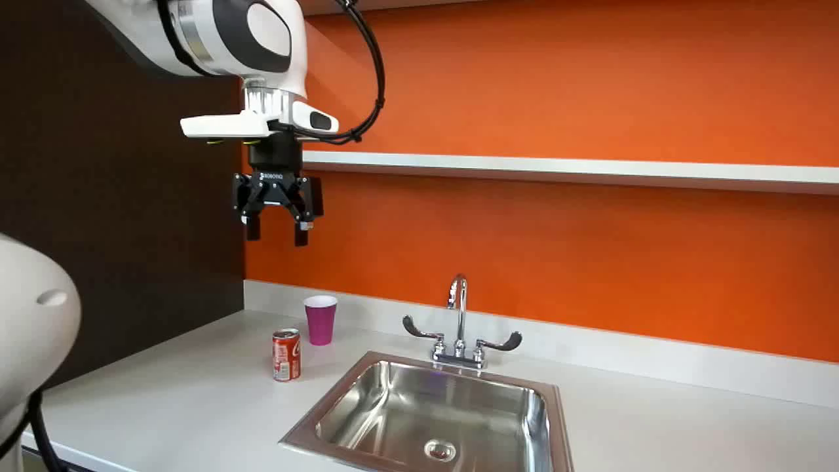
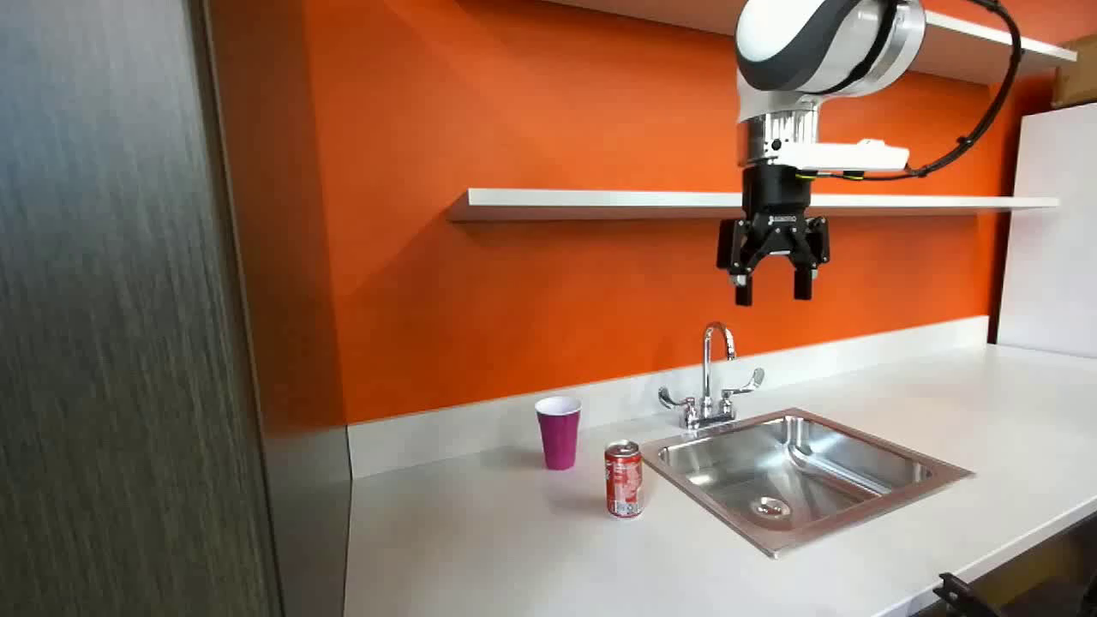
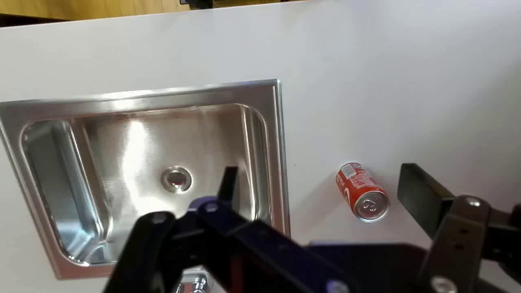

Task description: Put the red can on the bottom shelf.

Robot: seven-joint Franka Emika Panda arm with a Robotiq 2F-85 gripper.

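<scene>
The can [image 1: 286, 354] is seen upright on the desk [image 2: 480, 557], near the sink [image 3: 274, 162] but not touching it, with the cup [image 1: 321, 326] set closer to the wall [image 1: 590, 249]. The claw [image 1: 277, 235] is hung well above, pointed straight down, its fingers [image 3: 421, 199] spread wide with nothing held.

The step in hand is judged to be the reach. In the wrist view the can is framed between the fingers but lies closer to the one at the right of the picture, so a sideways correction is probably called for. Since that view is skewed by height, alignment is better checked in both exterior views before the claw is lowered. The descent should be kept vertical and slow, so that neither finger is brought down on the can's top or the cup.

The can is best gripped across its upper side, so that its base is left free for setting down. Pressure should be moderate, as thin metal may be dented; whether it is full cannot be told. Once lifted, it should be raised past the front edge of the bottom shelf [image 1: 570, 166] before being carried inward.
</scene>
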